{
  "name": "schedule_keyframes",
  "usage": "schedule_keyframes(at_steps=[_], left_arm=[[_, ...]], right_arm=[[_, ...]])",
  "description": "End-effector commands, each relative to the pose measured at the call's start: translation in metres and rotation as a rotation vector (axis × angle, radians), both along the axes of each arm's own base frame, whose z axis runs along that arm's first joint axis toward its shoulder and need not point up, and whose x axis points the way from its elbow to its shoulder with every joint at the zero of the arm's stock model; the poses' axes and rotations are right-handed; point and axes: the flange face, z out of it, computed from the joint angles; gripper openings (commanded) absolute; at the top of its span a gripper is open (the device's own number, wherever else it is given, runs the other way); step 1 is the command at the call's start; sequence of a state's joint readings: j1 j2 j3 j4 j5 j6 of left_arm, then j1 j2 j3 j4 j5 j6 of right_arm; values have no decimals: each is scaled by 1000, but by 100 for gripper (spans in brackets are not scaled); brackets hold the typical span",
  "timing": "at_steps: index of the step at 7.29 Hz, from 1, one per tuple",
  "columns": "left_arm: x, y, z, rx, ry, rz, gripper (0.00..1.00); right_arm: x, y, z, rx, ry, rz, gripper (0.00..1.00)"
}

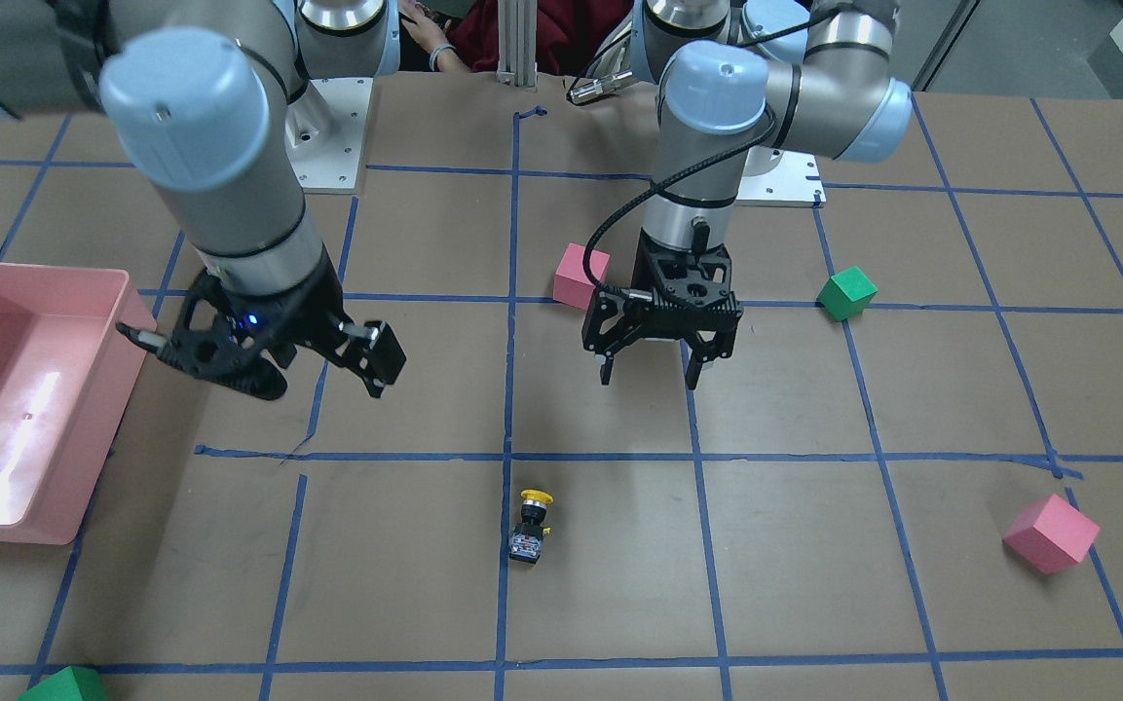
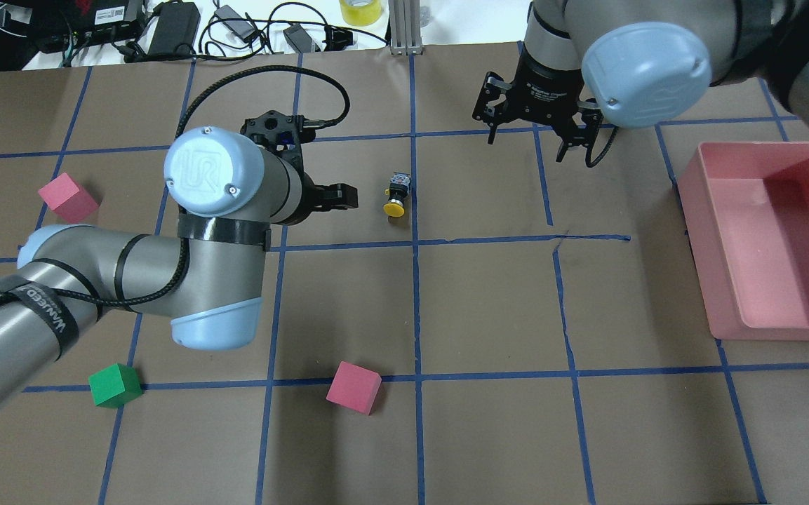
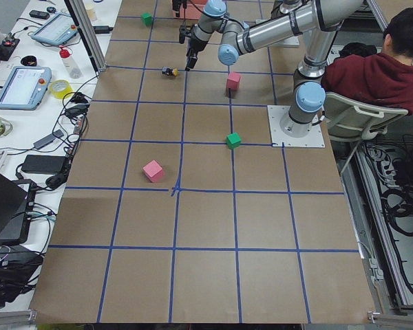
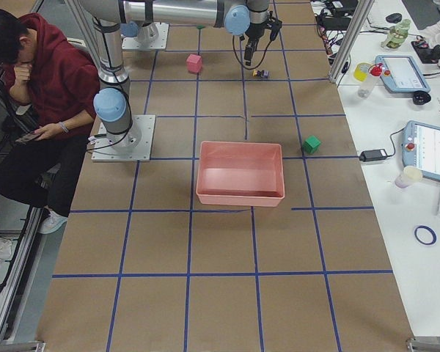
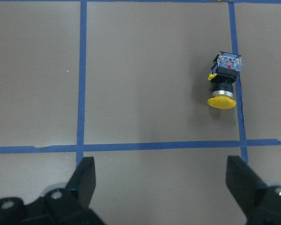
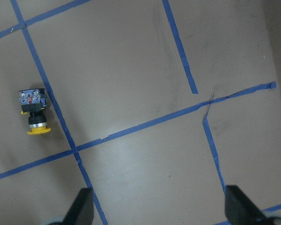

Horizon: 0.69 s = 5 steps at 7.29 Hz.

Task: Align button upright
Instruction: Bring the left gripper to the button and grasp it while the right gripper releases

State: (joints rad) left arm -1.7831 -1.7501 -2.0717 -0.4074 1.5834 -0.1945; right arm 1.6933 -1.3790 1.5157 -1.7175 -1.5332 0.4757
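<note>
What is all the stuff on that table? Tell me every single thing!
button: one, yellow cap and black body, lying on its side by a blue line
pink cubes: two, pink, one on the robot's left, another nearer its base
green cubes: two, green, one on its left, another at the far right
bin: one, pink, on its right
table: one, brown with blue lines
person: one, red top, seated
left hand: black, open
right hand: black, open
</note>
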Motion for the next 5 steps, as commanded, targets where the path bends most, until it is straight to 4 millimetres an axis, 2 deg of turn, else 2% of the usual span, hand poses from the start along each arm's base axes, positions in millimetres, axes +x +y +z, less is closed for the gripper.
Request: schedule_keyframes(at_steps=[1, 2, 3, 4, 5], left_arm=[[-14, -15, -44, -62, 5, -12, 100], [-23, -18, -64, -95, 12, -28, 100], [-35, -19, -82, -115, 19, -50, 100], [-47, -19, -99, -148, 27, -79, 100], [-53, -21, -115, -167, 26, -100, 100]], right_arm=[[4, 7, 18, -28, -21, -114, 100], [4, 6, 41, -116, -31, -76, 100], [-1, 8, 23, -73, 2, -46, 100], [7, 9, 0, -43, -7, 1, 100], [4, 6, 5, -80, -7, 49, 100]])
